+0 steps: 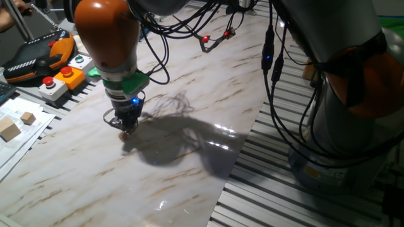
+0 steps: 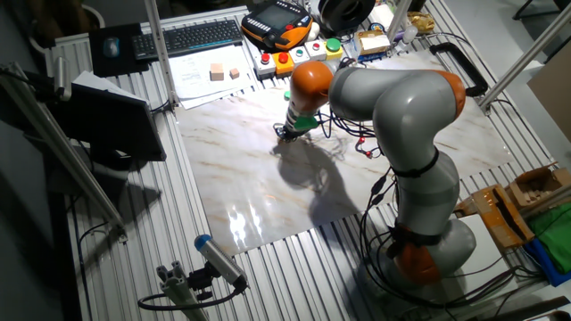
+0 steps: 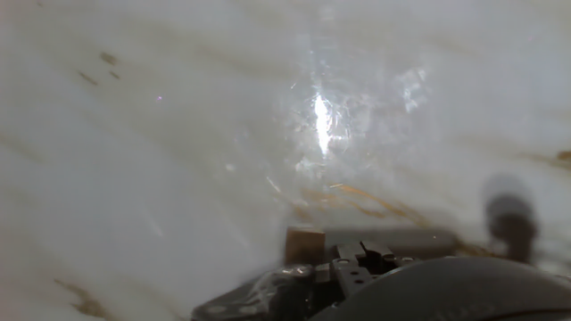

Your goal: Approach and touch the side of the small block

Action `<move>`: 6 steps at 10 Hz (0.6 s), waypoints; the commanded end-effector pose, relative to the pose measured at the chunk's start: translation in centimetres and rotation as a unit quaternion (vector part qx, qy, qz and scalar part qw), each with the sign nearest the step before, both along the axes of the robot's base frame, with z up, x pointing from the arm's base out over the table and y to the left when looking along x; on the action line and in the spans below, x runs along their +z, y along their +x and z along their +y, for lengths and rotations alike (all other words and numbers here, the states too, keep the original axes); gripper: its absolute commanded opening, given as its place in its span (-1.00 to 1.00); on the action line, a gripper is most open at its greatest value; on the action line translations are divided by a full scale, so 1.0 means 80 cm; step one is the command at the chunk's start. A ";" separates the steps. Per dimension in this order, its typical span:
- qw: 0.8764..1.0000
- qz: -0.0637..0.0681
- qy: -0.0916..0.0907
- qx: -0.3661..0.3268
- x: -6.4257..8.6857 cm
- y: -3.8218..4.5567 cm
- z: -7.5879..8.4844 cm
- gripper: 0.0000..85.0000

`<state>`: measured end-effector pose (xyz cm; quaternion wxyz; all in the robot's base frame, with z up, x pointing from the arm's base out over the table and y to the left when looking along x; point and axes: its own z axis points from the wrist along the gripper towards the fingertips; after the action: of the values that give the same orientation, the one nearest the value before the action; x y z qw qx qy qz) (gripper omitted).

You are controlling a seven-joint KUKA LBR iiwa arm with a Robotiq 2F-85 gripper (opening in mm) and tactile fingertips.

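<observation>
1. Down at the marble-patterned white table sheet (image 1: 189, 157), the black two-finger gripper (image 1: 127, 126) sits right at the surface, and a tiny light-brown wooden cube (image 1: 125, 132) peeks out at its tip.

2. From the hand view, the small block (image 3: 304, 242) shows as a brownish square just beside the dark finger hardware (image 3: 361, 263), close enough that I'd judge contact is made or a hair away. Blur keeps me from calling it either way.

3. How the fingers stand, shut or open, I cannot tell; cables and the tip's own shadow hide that in both fixed views.

4. To finish well, I'd say the move wants a slow, level nudge sideways toward the cube's face, with the tip kept low. A piece this light will likely skate across the glossy sheet if struck hard, so a gentle creep is the safer bet.

5. Coming down on top of the cube would be the mistake; the task wants its side.

6. As for the cube itself: pale brown, square-faced, far smaller than the gripper tip, sitting flat on the sheet. Grain and edges are too blurred to read.

7. Off past the sheet's edge, two larger tan wooden blocks (image 1: 17, 123) rest on white paper, well apart from the action.
</observation>
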<state>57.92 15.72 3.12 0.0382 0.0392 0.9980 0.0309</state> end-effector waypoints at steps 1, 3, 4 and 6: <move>1.000 0.000 0.001 0.000 0.000 0.000 0.001 -0.98; 1.000 0.000 0.001 -0.001 0.000 0.000 0.002 -0.98; 1.000 0.000 0.002 -0.001 -0.001 0.001 0.003 -0.98; 1.000 0.000 0.009 -0.004 0.000 0.001 0.004 -0.98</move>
<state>57.98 16.05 3.10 0.0383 0.0458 0.9974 0.0410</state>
